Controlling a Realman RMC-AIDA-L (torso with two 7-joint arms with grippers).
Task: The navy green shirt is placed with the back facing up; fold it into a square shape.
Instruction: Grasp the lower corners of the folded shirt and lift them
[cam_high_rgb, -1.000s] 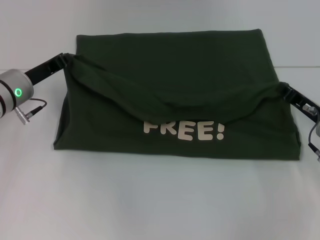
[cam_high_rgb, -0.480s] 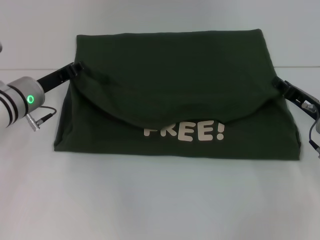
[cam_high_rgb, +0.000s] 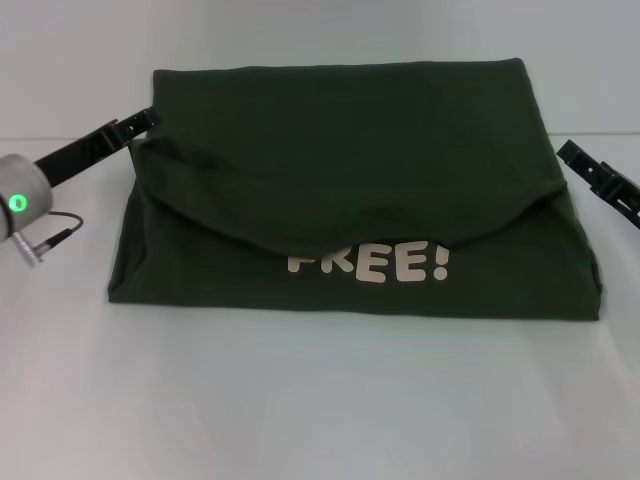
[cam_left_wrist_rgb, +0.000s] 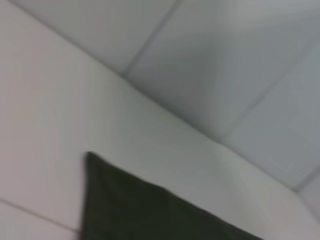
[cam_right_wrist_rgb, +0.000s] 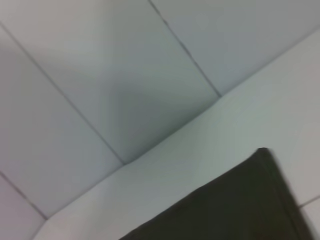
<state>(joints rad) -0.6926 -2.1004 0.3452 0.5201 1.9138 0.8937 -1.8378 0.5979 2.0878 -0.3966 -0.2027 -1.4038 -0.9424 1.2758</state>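
Head view: left gripper (cam_high_rgb: 143, 120) touches the navy green shirt (cam_high_rgb: 350, 150) at nine o'clock; right gripper (cam_high_rgb: 572, 155) sits just clear at three o'clock; I can't tell either's opening.

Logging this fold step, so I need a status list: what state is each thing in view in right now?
Shirt: lying on the table, partly folded; a top layer droops over the cream lettering, hiding its upper part.
Left gripper: at the shirt's left edge, beside the fold.
Right gripper: just off the shirt's right edge, apart from the cloth.
Table: white, bearing the shirt.
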